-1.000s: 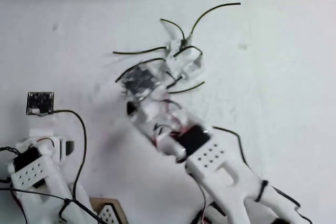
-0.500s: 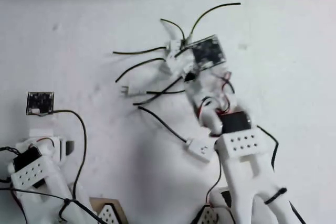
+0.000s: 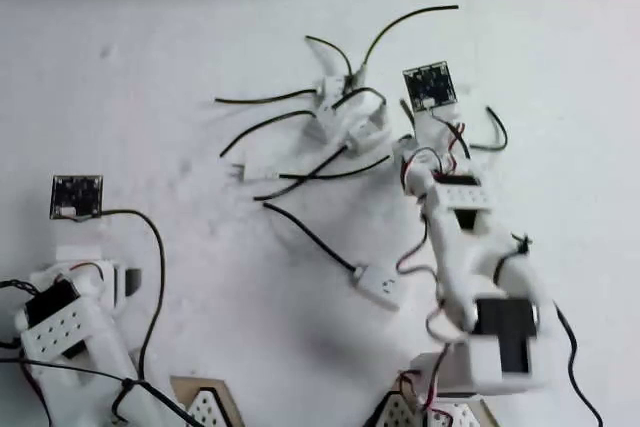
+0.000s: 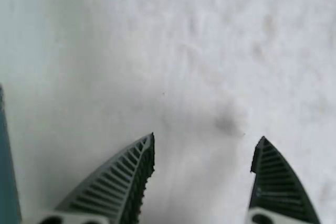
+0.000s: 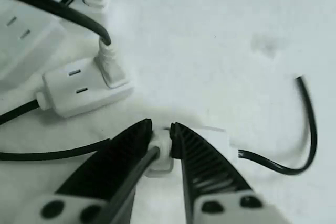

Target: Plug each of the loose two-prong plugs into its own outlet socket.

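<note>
Your right claw is pinched nearly closed on what looks like a white plug. Just ahead of it, one socket already carries a seated plug. Your left claw gapes empty over the table. Well apart from the right claw, a loose plug and a spare socket lie unmated, so the job looks partly done.

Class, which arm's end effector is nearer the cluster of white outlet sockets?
Right. The right end effector, shut on a plug, is just beside the outlet sockets. The left end effector is open over bare table, far off to the left.
</note>
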